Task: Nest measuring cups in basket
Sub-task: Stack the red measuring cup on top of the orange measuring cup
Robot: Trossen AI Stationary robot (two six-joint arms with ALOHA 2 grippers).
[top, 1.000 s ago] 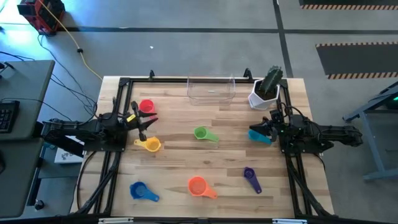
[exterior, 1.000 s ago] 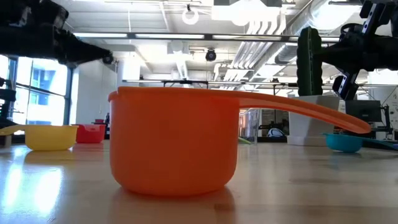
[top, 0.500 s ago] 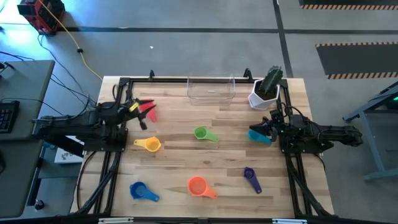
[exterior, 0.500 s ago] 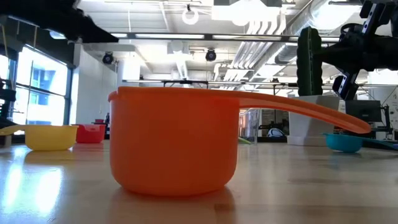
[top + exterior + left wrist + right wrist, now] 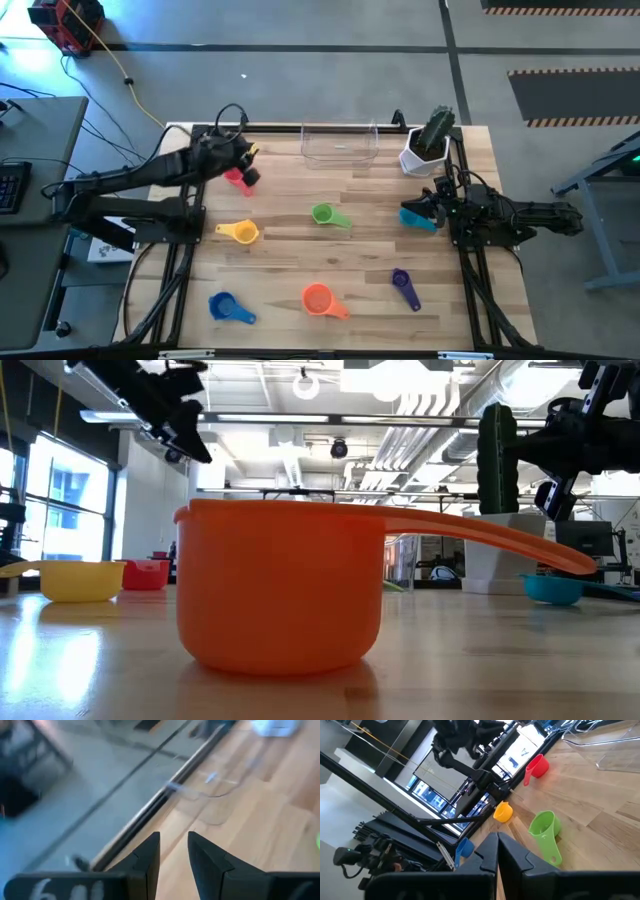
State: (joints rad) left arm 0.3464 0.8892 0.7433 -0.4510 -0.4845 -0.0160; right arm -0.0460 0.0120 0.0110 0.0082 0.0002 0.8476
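Loose measuring cups lie on the wooden table: red (image 5: 238,179), yellow (image 5: 240,232), green (image 5: 325,214), blue (image 5: 225,306), orange (image 5: 318,299), purple (image 5: 402,283) and teal (image 5: 418,219). The clear basket (image 5: 340,143) stands at the far edge. My left gripper (image 5: 247,158) hangs in the air over the red cup, slanting down toward the basket. Its fingers (image 5: 173,837) are a little apart with nothing between them. My right gripper (image 5: 497,842) waits shut at the table's right side, above the teal cup (image 5: 553,588).
A white pot with a green cactus (image 5: 427,145) stands right of the basket at the far edge. Black frame rails (image 5: 190,250) run along the table's left and right sides. The orange cup (image 5: 280,585) fills the middle of the low view.
My left gripper has risen from between the red and yellow cups. It has swung toward the table's far edge and a little toward the basket, tipping from level to slanting downward. It now hangs over the red cup. No cup has moved.
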